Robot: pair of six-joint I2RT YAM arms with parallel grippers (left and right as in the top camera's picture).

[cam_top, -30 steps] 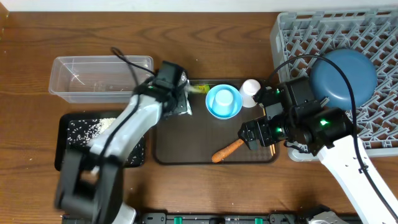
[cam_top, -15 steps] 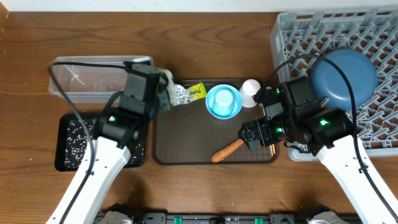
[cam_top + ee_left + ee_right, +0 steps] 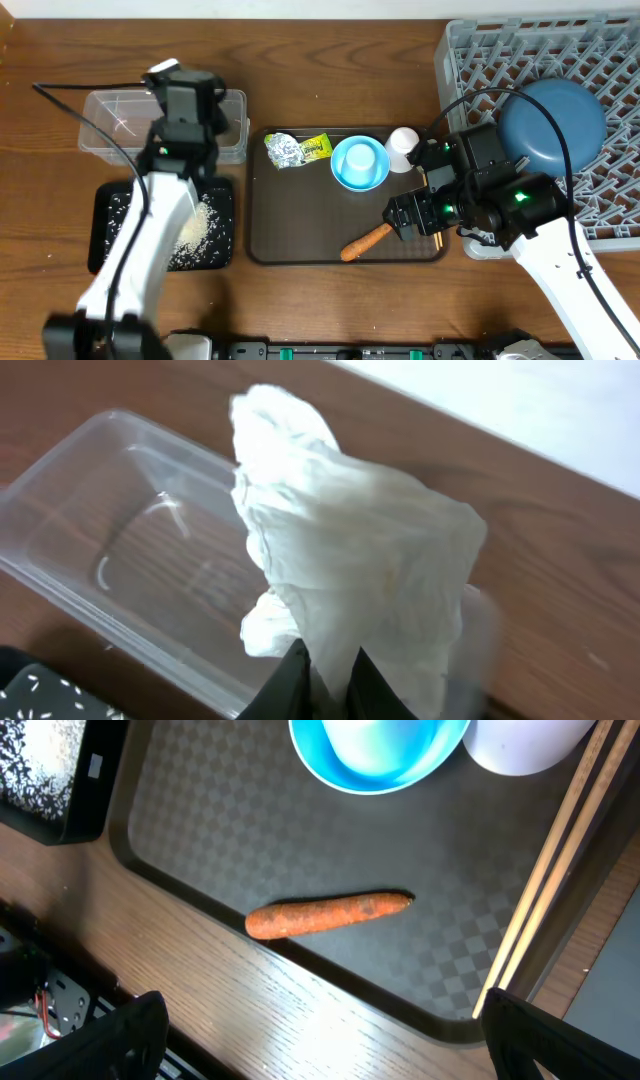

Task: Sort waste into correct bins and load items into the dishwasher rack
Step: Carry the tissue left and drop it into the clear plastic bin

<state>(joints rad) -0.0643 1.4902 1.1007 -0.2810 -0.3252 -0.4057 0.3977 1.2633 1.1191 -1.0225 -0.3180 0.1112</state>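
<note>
Left wrist: left claw [image 3: 328, 682] pinches tissue [image 3: 350, 550] over clear tub [image 3: 90, 510]; right claw [image 3: 320, 1010] (empty) spread wide.

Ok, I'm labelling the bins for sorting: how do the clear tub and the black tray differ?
The clear tub is see-through with taller walls; the black tray is opaque and shallow. The black tray holds scattered white rice; the clear tub shows nothing inside where visible. Both are rectangular, similar in footprint, beside the brown tray.
</note>
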